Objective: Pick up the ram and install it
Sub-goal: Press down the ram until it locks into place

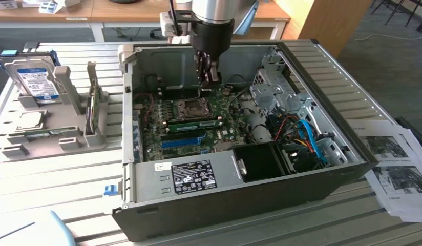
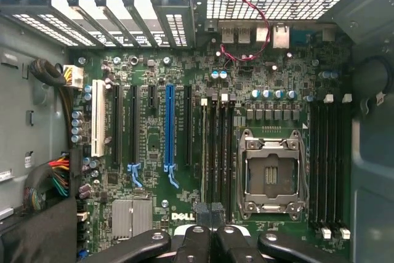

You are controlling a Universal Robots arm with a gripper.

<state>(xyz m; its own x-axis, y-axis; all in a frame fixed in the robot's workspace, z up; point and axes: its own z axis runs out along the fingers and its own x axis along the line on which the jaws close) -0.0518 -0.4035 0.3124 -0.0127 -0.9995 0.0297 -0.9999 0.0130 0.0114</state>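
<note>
A green ram point(image 1: 192, 124) with dark chips stands on edge in a motherboard slot, between the CPU socket point(image 1: 192, 108) and the blue slot point(image 1: 180, 141). My gripper point(image 1: 210, 82) hangs inside the open computer case point(image 1: 313, 179), above the board just past the socket. It is shut and apart from the ram. In the wrist view the gripper point(image 2: 209, 233) has its black fingers pressed together with nothing visible between them. Below it lie the black memory slots point(image 2: 219, 152), the blue slot point(image 2: 169, 127) and the CPU socket point(image 2: 271, 173).
A grey fixture point(image 1: 67, 138) at the exterior view's left holds a silver hard drive point(image 1: 35, 77), a processor chip point(image 1: 30, 121) and a thin upright part point(image 1: 95, 105). Blue cables point(image 1: 310, 141) and a drive cage point(image 1: 276, 89) crowd the case's right side. Printed sheets point(image 1: 395, 164) lie beside it.
</note>
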